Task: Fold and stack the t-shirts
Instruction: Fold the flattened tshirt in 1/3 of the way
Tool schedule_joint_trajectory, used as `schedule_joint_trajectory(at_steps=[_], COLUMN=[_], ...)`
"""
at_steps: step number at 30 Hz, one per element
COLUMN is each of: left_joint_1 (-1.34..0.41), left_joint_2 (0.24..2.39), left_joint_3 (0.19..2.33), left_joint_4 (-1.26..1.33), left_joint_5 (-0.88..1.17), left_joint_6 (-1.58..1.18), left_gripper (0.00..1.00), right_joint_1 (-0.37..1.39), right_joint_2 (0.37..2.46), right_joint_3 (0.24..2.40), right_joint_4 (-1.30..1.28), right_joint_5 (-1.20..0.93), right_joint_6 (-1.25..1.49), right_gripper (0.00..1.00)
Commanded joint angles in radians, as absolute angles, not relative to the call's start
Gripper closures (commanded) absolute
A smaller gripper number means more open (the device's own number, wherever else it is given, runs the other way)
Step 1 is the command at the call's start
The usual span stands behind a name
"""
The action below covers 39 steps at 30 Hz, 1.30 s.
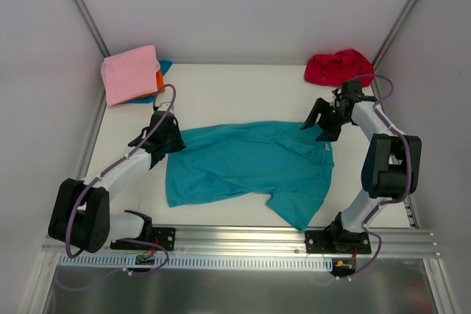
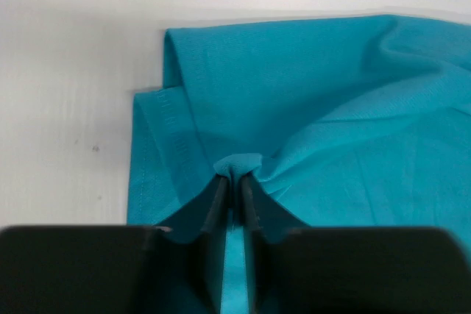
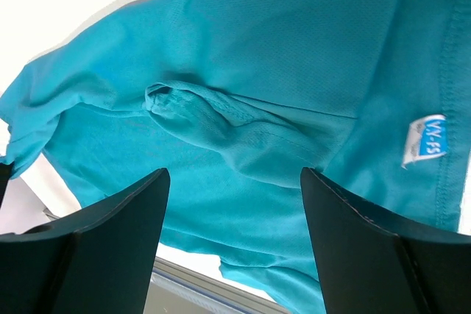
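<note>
A teal shirt (image 1: 243, 163) lies spread on the white table (image 1: 243, 86). The left gripper (image 1: 171, 143) sits at its left edge; the right gripper (image 1: 321, 124), fingers apart, hangs at its far right corner. A folded pink shirt (image 1: 131, 73) lies far left, a crumpled red shirt (image 1: 338, 68) far right.

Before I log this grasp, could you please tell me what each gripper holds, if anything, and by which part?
The left gripper pinches a pleat of the teal t-shirt near its hemmed edge; the right gripper is open, holding nothing.
</note>
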<state>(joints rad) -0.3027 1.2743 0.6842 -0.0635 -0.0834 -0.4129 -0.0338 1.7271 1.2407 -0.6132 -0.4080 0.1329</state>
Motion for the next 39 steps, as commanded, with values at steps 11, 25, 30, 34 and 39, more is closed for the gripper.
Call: schedule_joint_trajectory(at_steps=[11,25,30,34,39], left_joint_1=[-0.321,-0.261,-0.178,-0.172,-0.166], left_joint_2=[1.117,1.207,1.238,1.255,1.313], left_joint_3=[0.526,0.580,0.580,0.580,0.611], left_joint_4=[0.101,0.216,0.207,0.181,0.129], left_joint_5=[-0.164,0.089,0.198,0.173,0.164], left_joint_6=[-0.485,-0.541,-0.577,-0.555,-0.546], left_gripper=[0.01,0.11,0.15,0.19,0.20], right_joint_1=[-0.034,-0.034,-0.034,-0.034,-0.034], right_joint_2=[1.635,1.632,1.641,1.641,1.643], right_joint_3=[1.261,1.253,1.249,1.244,1.244], right_joint_4=[-0.678,-0.696,-0.690,-0.689,-0.689], right_joint_5=[-0.393,-0.361,-0.362,-0.357,-0.353], right_joint_6=[0.081,0.058,0.060,0.058,0.060], right_gripper=[0.23,0.23,0.23,0.23,0.23])
